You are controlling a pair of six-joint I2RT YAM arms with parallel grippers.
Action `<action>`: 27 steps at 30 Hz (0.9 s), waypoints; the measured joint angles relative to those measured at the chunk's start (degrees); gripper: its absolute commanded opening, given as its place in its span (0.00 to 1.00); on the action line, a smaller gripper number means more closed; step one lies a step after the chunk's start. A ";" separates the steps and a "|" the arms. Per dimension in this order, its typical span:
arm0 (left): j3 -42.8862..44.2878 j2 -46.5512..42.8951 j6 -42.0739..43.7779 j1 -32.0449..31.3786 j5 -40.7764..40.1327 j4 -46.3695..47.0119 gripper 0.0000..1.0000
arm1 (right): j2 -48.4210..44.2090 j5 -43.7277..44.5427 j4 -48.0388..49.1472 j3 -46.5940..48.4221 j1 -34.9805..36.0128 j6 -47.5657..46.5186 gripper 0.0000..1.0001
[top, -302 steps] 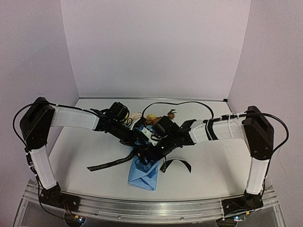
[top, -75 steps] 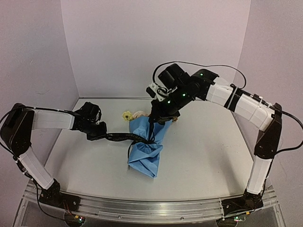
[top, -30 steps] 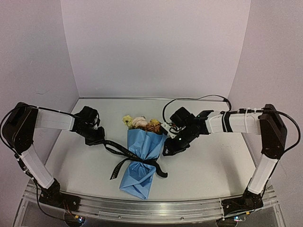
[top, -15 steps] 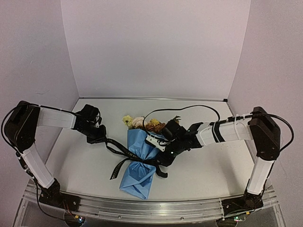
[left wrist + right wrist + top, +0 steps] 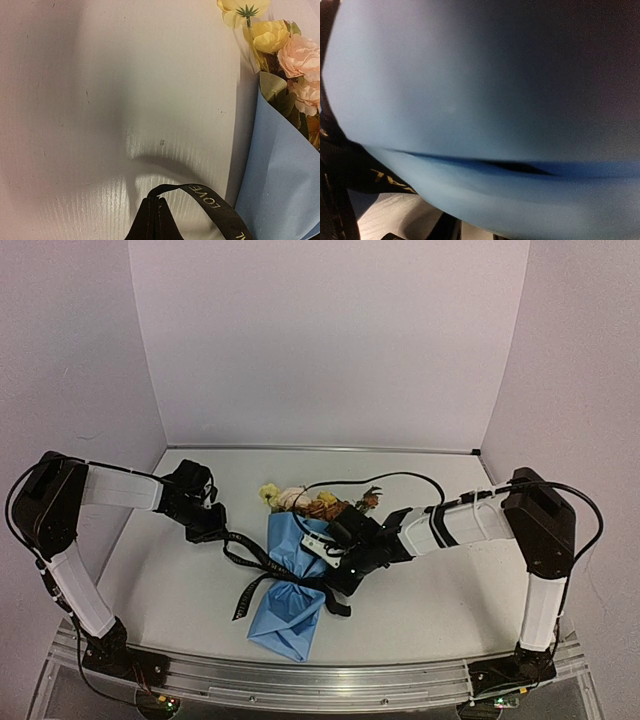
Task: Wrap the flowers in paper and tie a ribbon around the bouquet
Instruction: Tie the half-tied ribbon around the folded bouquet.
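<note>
Underneath everything, a white table [image 5: 450,585].

Stretched low from the right side toward the middle, the right arm [image 5: 460,522]. Reaching in from the left edge, also low, the left arm [image 5: 120,488].

At the centre of the table, lying flat, the bouquet [image 5: 292,585]: heads toward the far side, pointed foot toward the near edge. Light blue paper [image 5: 285,620] rolled into a cone, pinched at the waist and flaring above and below the pinch.

Around that waist, the black ribbon [image 5: 245,552] with pale lettering. One length running far-left to the left gripper [image 5: 207,524], a loose tail on the table just left of the cone, a short end just right of the pinch.

Poking out of the cone's far mouth, the flowers [image 5: 296,498]: yellow, pale pink, orange-brown.

Well left of the bouquet and apart from it, the left gripper clamped tight on the ribbon. In its wrist view, fingers [image 5: 147,226] pressed together, a lettered loop arching out to the right.

Down against the right side of the cone beside the pinch, the right gripper [image 5: 345,568]. Own camera filled with blurred blue paper and a strip of ribbon at lower left. Cannot tell how wide the jaws stand, nor whether anything is held.
</note>
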 measured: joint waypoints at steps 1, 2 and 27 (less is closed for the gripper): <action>0.00 0.00 0.00 0.00 0.07 0.01 0.00 | 0.00 0.17 0.03 0.25 0.00 0.48 0.00; 0.00 0.00 0.00 0.00 0.15 0.02 0.00 | 0.00 0.32 0.06 0.52 0.00 1.03 0.00; -1.70 -4.05 1.84 -0.02 4.25 2.00 0.02 | -7.61 -4.67 -8.93 0.03 -0.87 8.38 0.09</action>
